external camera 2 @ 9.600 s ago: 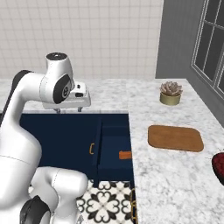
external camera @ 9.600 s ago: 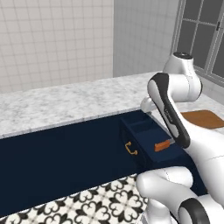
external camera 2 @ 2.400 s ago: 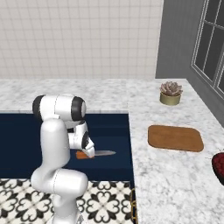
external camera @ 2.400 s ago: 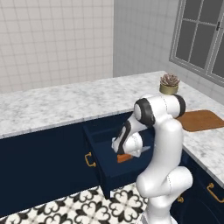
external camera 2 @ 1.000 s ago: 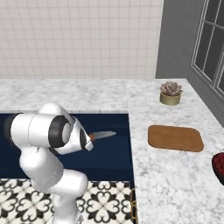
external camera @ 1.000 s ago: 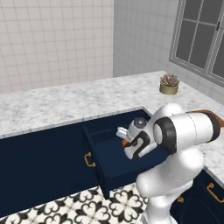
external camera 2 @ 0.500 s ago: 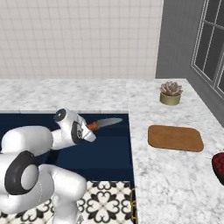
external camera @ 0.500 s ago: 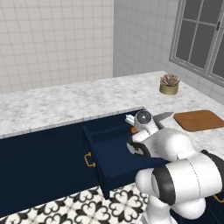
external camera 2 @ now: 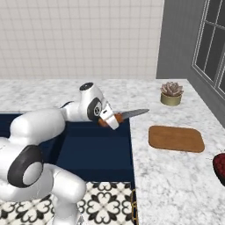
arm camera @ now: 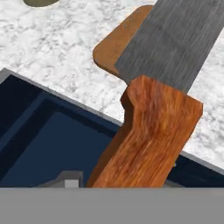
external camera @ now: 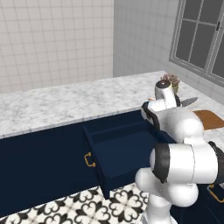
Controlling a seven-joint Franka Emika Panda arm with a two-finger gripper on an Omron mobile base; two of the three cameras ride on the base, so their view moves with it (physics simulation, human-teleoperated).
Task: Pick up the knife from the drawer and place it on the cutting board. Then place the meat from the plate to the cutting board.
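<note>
Drawer (external camera: 114,151): pulled open at the counter's front edge. Gripper (external camera 2: 110,120): jaws clamped on the knife (external camera 2: 125,115) handle, raised above the drawer; blade's long axis points toward the cutting board (external camera 2: 176,138), further along the counter (external camera 2: 176,176).

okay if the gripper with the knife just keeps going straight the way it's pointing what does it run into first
Probably the cutting board. The gripper holds the knife above the open drawer, blade aimed across the marble counter. In the hand view the board lies right along the blade's line, though depth is hard to judge.
</note>
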